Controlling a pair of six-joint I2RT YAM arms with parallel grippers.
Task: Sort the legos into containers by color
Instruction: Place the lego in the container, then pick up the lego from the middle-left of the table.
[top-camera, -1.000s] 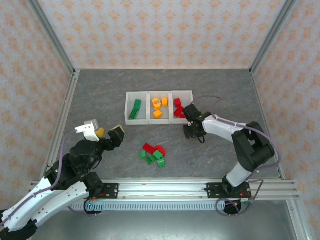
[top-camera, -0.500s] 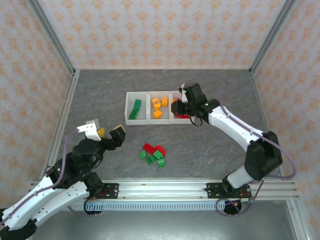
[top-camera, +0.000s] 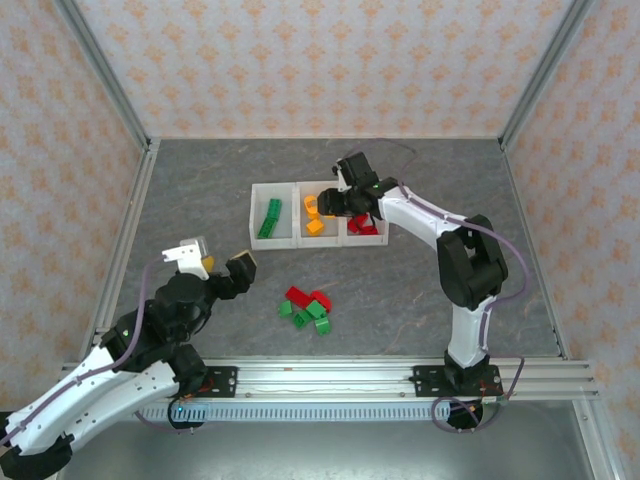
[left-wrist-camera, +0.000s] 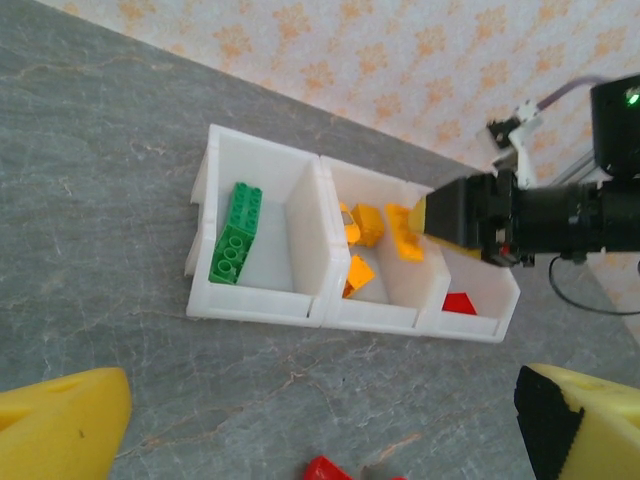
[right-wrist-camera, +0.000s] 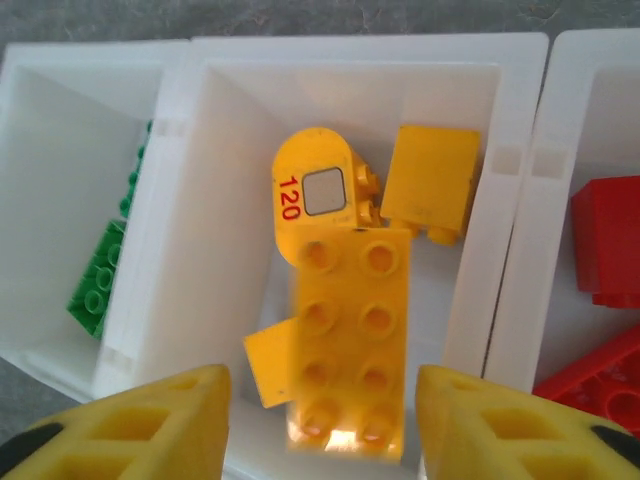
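Your right gripper (right-wrist-camera: 318, 400) hangs over the middle bin (right-wrist-camera: 215, 200) of the row of bins (top-camera: 298, 243), and its jaws stand parted. A long orange-yellow brick (right-wrist-camera: 350, 340) lies lengthwise between the yellow pads (right-wrist-camera: 130, 425). The left pad is clearly off it and the right pad is just beside its edge, so nothing is gripped. In that same bin you have a rounded orange piece (right-wrist-camera: 318, 190) printed with red digits, touching the far end of the long brick, and a square orange block (right-wrist-camera: 430, 185) next to it. A chunky orange block lies partly hidden by the long brick, at its lower left.

The left bin (right-wrist-camera: 60, 200) holds green bricks (right-wrist-camera: 100, 280), and the right bin (right-wrist-camera: 560, 150) holds red bricks (right-wrist-camera: 605, 250).

Your left gripper (top-camera: 215, 260) hovers above the table (top-camera: 200, 190), spread wide and carrying nothing, well apart from the bins. A loose pile of red and green bricks (top-camera: 307, 308) sits unsorted on the table, nearer the arm bases than the bins and to the right of that left gripper
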